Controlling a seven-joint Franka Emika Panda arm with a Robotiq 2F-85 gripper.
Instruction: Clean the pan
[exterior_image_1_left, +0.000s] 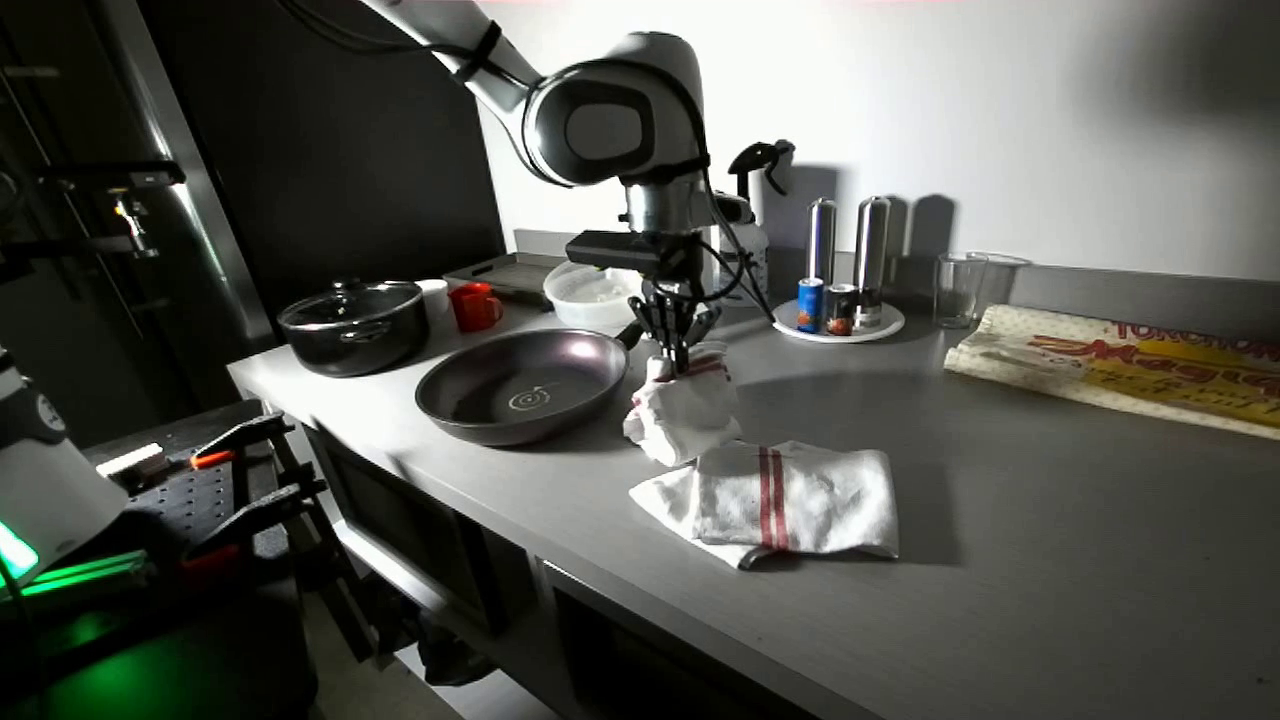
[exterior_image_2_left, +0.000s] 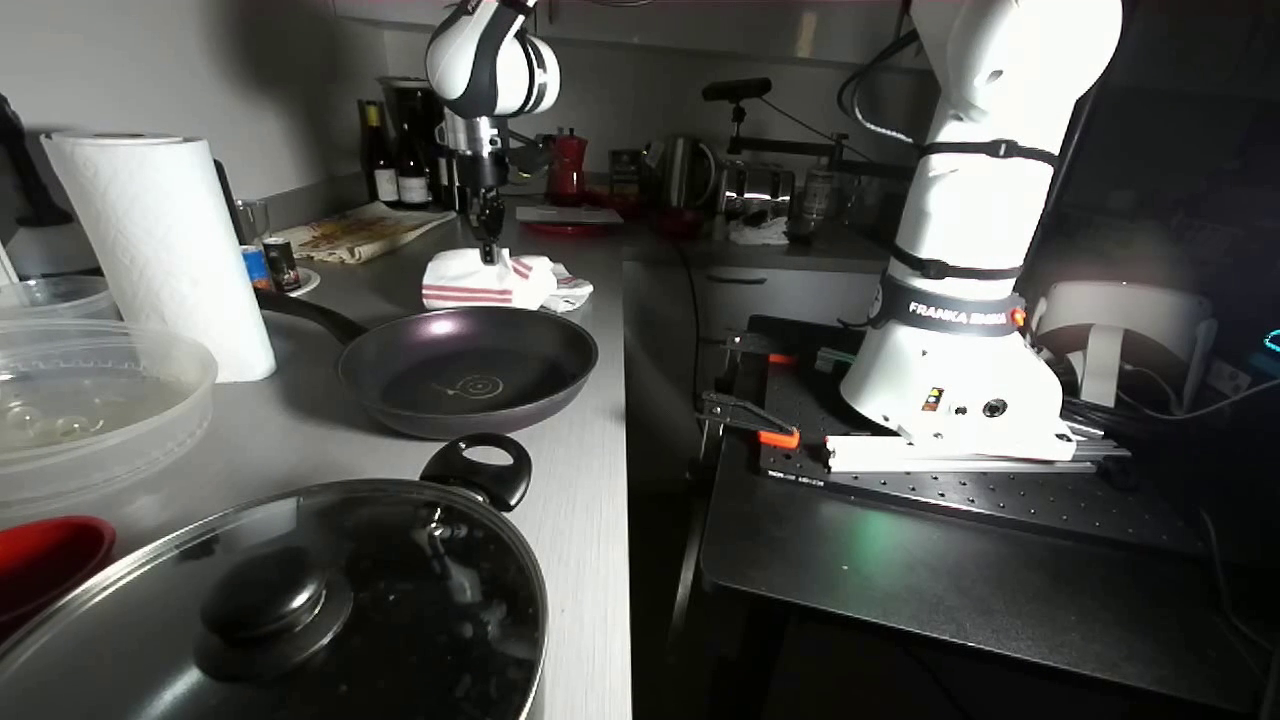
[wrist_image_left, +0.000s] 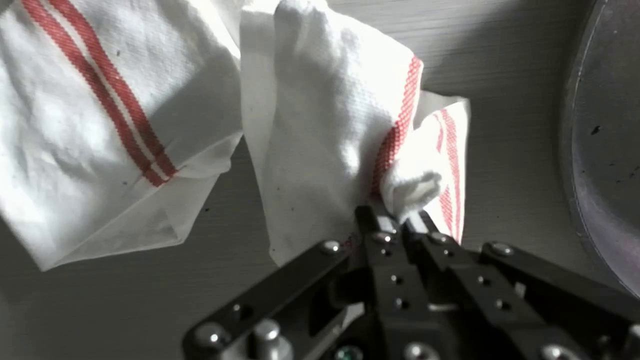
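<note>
My jaws pinch a striped towel (wrist_image_left: 325, 135), and I judge the pan (exterior_image_1_left: 522, 388) rigid, slick and rather heavy, best held by its long handle (exterior_image_2_left: 314, 314).

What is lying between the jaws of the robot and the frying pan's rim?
In the wrist view, part of the white cloth held in the jaws, then a strip of counter up to the frying pan.
</note>
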